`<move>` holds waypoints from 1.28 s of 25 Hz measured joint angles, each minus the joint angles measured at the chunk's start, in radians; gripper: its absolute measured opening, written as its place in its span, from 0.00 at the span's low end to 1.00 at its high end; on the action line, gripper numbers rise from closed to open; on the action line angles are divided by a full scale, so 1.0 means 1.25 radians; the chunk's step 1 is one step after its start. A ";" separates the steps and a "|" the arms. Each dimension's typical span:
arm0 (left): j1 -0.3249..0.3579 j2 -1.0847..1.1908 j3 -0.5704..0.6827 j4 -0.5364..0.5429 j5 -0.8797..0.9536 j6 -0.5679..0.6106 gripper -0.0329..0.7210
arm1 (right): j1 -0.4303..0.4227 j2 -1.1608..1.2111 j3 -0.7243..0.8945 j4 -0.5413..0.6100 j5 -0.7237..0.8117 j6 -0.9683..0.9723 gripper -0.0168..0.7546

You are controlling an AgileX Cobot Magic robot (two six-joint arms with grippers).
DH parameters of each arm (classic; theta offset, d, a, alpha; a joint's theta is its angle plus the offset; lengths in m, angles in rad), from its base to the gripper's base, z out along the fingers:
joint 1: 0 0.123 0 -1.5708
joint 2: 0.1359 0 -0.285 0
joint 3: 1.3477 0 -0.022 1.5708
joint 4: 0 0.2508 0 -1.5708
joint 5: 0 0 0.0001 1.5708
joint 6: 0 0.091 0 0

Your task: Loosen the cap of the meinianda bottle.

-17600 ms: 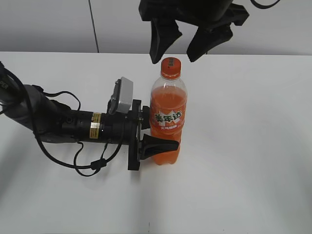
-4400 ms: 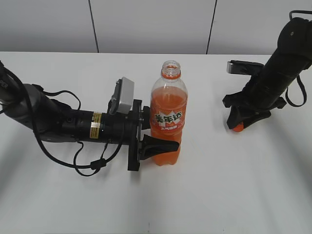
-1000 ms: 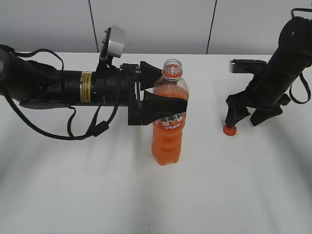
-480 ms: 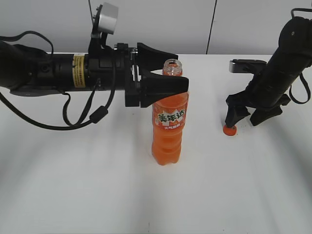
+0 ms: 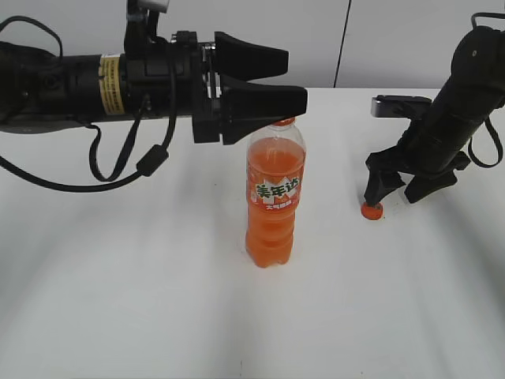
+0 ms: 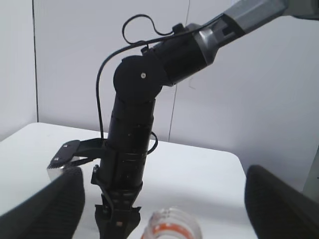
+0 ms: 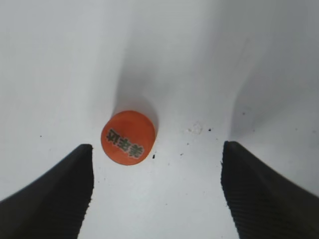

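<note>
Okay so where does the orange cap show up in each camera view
Exterior view: the cap lies on the table at right, under the right gripper.
Left wrist view: not visible.
Right wrist view: left of center, between the open fingers.
Shared landmark: the white table.

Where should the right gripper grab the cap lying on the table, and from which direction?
Take the cap by its round side wall, coming straight down. It lies flat on the table, top face up, nothing beside it, and the open right gripper already straddles it.
</note>
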 joint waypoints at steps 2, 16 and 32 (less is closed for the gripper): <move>0.000 -0.017 0.000 -0.008 0.001 -0.005 0.83 | 0.000 -0.002 -0.004 0.000 0.000 0.000 0.79; 0.014 -0.210 0.000 -0.208 0.471 -0.185 0.83 | 0.000 -0.152 -0.005 0.000 0.069 0.046 0.79; 0.375 -0.246 -0.040 0.393 0.526 -0.931 0.83 | 0.000 -0.177 -0.006 -0.030 0.142 0.074 0.79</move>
